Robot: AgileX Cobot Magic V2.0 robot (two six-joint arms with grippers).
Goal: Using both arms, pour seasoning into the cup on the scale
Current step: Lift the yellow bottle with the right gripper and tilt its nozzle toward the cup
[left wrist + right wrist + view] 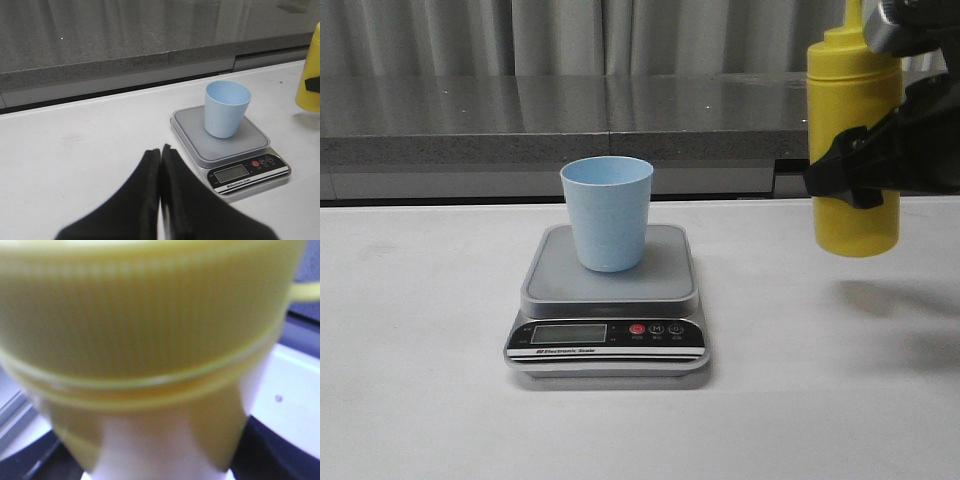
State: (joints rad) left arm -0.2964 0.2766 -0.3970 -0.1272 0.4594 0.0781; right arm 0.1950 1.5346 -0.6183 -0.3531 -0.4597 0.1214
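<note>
**Right gripper holding seasoning bottle aloft; cup on scale**

Right gripper [880, 165]: matte black, angular, clamped round the middle of the seasoning bottle, which hangs upright above the table, clear of its surface, at the robot's right.

Table [420, 400]: flat, white, smooth, with a grey stone-like ledge behind.

Scale [608, 335]: flat silver-grey body, square steel platform, black front strip with LCD and round red and dark buttons. Sits centre table, well apart from the held bottle.

Seasoning bottle [853, 100]: tall yellow plastic cylinder; ribbed screw cap [150, 315] fills the right wrist view, blurred.

Left gripper [160, 190]: black tapered fingers pressed together, nothing between them, high over bare table, apart from the scale.

Cup [607, 213]: small pale blue plastic tumbler, handleless, tapering downward, upright on the scale's platform.
</note>
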